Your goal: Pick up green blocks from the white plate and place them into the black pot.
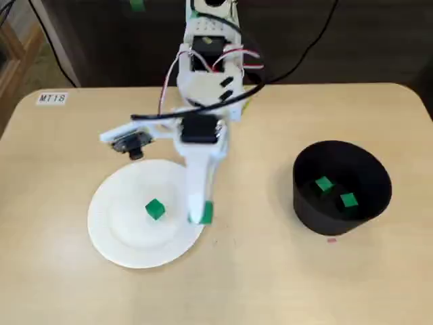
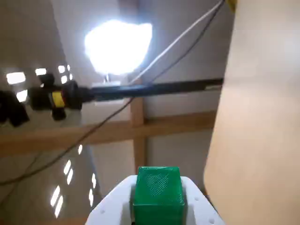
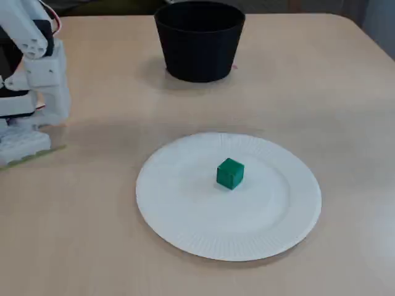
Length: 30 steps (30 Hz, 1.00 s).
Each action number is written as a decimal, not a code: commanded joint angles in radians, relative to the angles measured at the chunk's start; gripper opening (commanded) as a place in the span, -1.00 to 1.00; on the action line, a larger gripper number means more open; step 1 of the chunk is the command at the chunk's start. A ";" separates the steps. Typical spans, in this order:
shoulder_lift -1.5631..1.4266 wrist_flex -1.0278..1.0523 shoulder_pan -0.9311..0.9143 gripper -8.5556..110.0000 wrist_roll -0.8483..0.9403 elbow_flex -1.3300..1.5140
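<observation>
Held block [image 2: 157,194]: green cube with a finely textured face, clamped in the gripper [image 1: 200,215], at the right rim of the white plate [image 1: 122,237] in a fixed view.
Plate block [image 3: 230,173]: plain green cube, lying mid-plate.
Black pot [image 1: 331,222]: right of the plate, well apart.

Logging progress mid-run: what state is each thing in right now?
Claw: shut on a green block.
Held block: gripped, off the plate.
Loose block: lying on the white plate.
Black pot: upright, two green blocks inside.
</observation>
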<state>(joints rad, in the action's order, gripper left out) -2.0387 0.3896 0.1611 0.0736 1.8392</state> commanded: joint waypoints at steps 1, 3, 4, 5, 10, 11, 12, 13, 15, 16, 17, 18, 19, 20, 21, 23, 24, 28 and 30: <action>-0.071 0.018 0.189 -0.90 0.067 0.005; -0.052 0.086 0.276 -0.90 0.100 0.006; -0.041 0.120 0.314 -0.90 0.110 0.009; -0.028 0.149 0.348 -0.90 0.124 0.012; 0.031 0.321 0.443 -0.90 0.143 -0.018; 0.037 0.362 0.448 -0.90 0.144 -0.037; 0.040 0.407 0.449 -0.90 0.146 -0.058; 0.043 0.445 0.449 -0.90 0.149 -0.080; 0.052 0.503 0.451 -0.90 0.153 -0.121; 0.063 0.528 0.453 -0.90 0.158 -0.144; 0.077 0.552 0.454 -0.90 0.161 -0.170; 0.100 0.591 0.456 -0.90 0.164 -0.209; 0.127 0.635 0.459 -0.90 0.167 -0.259; 0.163 0.686 0.462 -0.90 0.173 -0.319; 0.204 0.739 0.466 -0.90 0.178 -0.387; 0.305 0.859 0.479 -0.90 0.193 -0.546; 0.360 0.914 0.485 -0.90 0.201 -0.627; 0.565 1.124 0.500 -0.90 0.221 -0.937; 0.620 1.187 0.503 -0.90 0.221 -1.026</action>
<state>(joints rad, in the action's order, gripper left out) -1.4711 1.4895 0.6489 0.2869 0.9986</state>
